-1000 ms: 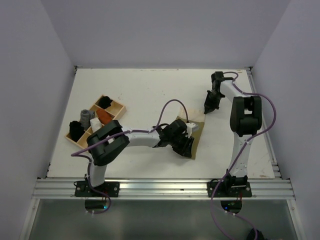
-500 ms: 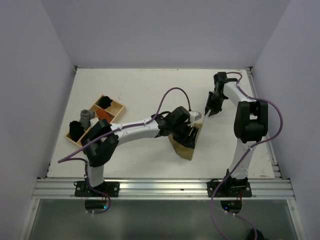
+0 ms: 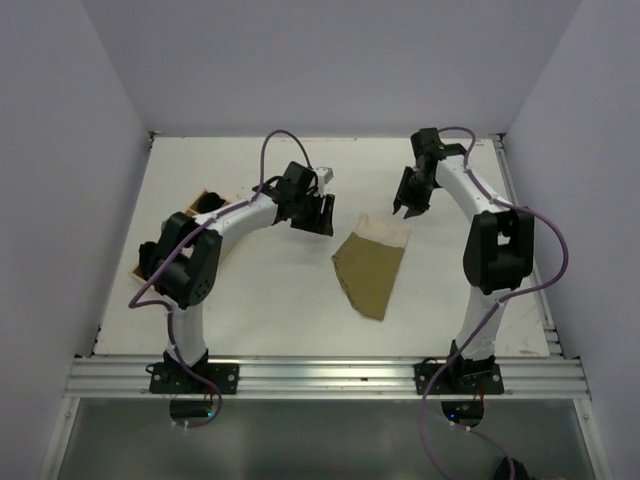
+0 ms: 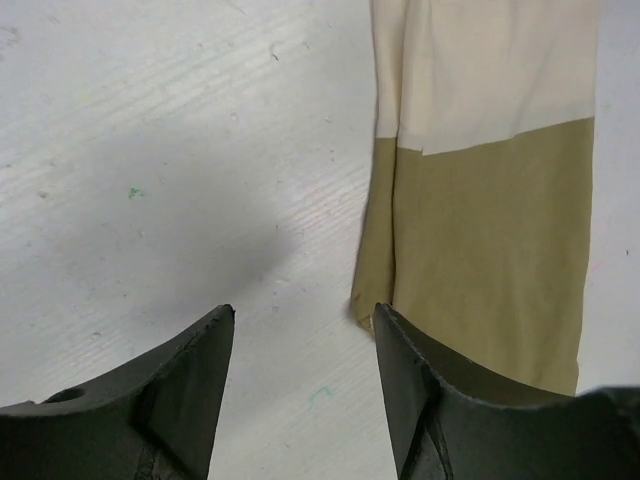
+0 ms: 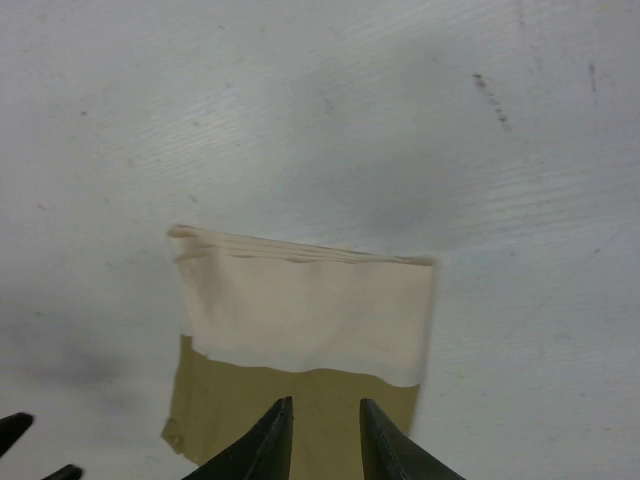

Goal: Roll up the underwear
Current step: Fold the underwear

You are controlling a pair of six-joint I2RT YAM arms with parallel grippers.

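Change: left gripper (image 3: 320, 214) has let go of the underwear (image 3: 368, 272) and moved up and a little to the left; the cloth, bunched under it half a second ago, now lies flat.
Underwear: spread on the surface (image 3: 250, 285), right of centre; olive part near, narrowing to a point; cream band at the far edge.
Left gripper: jaws wide apart, empty, left of the cloth and clear of it.
Right gripper (image 3: 408, 209): jaws a narrow gap apart, holding nothing, just beyond the cream band.
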